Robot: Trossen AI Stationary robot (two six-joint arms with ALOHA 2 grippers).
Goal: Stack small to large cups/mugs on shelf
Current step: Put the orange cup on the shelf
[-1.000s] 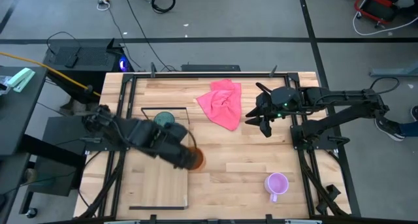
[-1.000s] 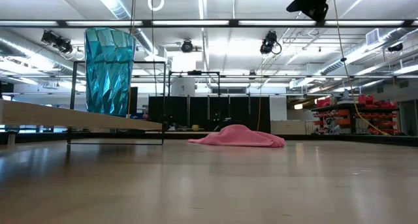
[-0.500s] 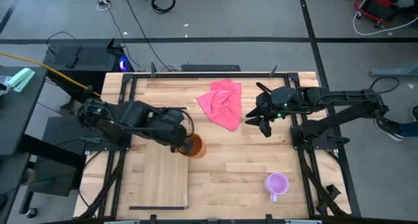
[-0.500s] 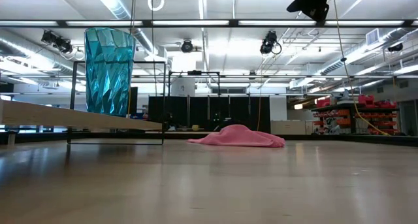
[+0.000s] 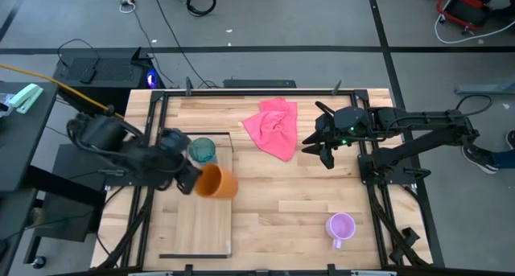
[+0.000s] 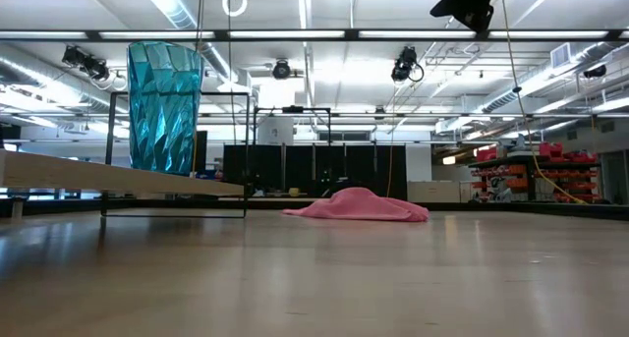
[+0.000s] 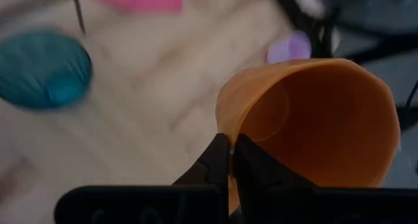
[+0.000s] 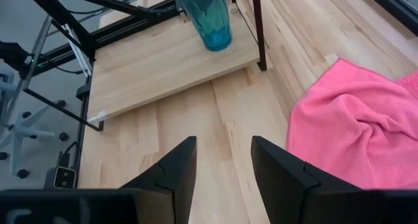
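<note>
My left gripper (image 5: pixel 193 182) hangs over the shelf (image 5: pixel 197 228), shut on the orange mug (image 5: pixel 216 182), which is lifted and tipped on its side. On the shelf's far end, inside the black wire frame, the teal tumbler (image 5: pixel 203 150) stands upright; it also shows in the low view (image 6: pixel 163 106). The lilac mug (image 5: pixel 341 226) stands on the tabletop at the near right. At the far right my right gripper (image 5: pixel 319 154) hovers open, holding nothing, beside the pink cloth (image 5: pixel 273 127). My left gripper pinches the orange mug's wall at its rim (image 7: pixel 226 140), one finger inside the mouth and one outside. The mug is lifted clear above the shelf, tipped over with its mouth turned toward the gripper and its bottom toward the table's right.
The pink cloth (image 8: pixel 353 119) lies crumpled at the table's far middle. The shelf's black wire frame (image 8: pixel 258 28) rises around the tumbler (image 8: pixel 212 18). Bare wood lies between the shelf and the lilac mug.
My left gripper, still shut on the orange mug, has risen and carried it toward the far edge and then left, from beside the shelf's right edge to over the shelf. The mug has left the top of the low view.
</note>
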